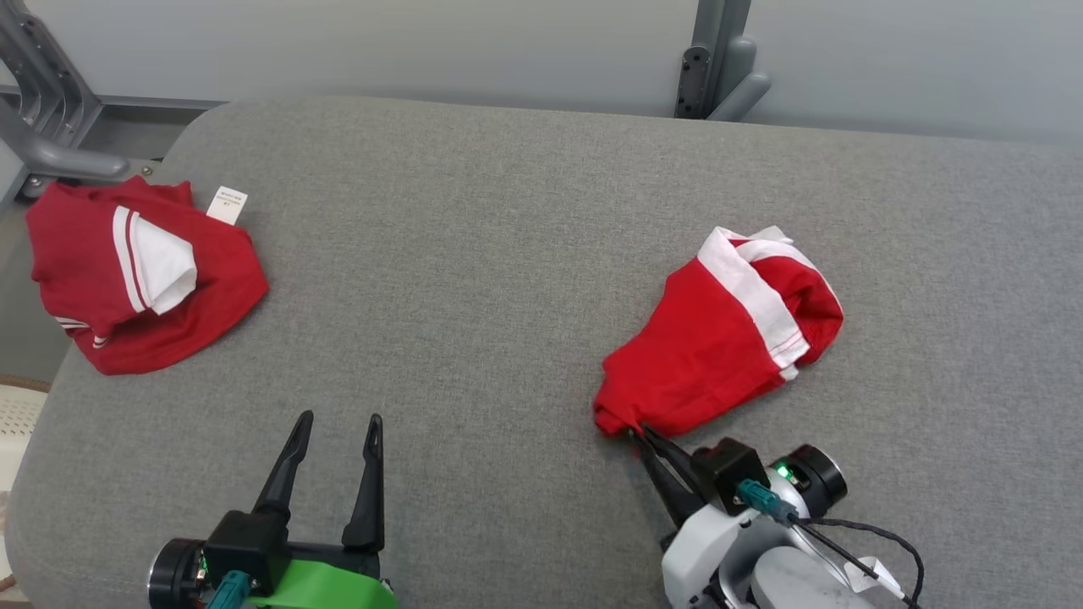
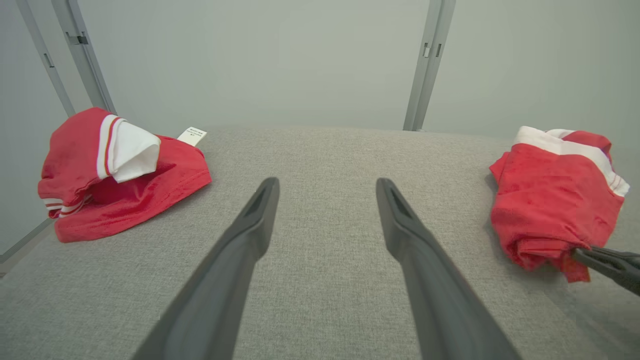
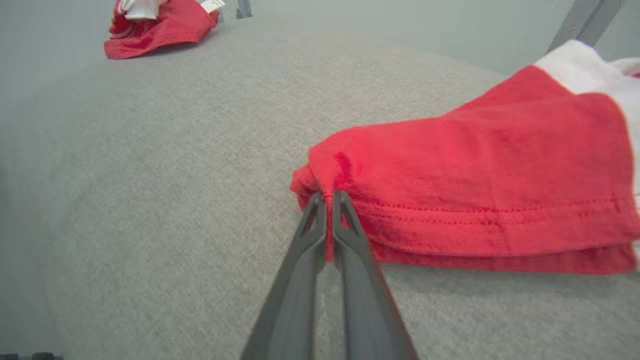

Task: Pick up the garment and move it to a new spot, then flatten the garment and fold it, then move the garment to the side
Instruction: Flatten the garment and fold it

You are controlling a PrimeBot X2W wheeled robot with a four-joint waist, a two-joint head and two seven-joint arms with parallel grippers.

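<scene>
My right gripper (image 1: 636, 434) is clamped on the near corner of the crumpled red cloth garment with a white band (image 1: 719, 338), toward the right edge of the grey fabric surface (image 1: 491, 254). My left gripper (image 1: 337, 420) is spread wide and empty by the front edge. Another red-and-white cloth garment (image 1: 127, 279) lies at the far left corner.

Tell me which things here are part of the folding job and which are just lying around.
In the job: red garment on the right; right gripper, shut on its corner; left gripper, open and holding nothing.
Lying about: other red garment at the far left; grey padded surface; metal frame posts.
</scene>
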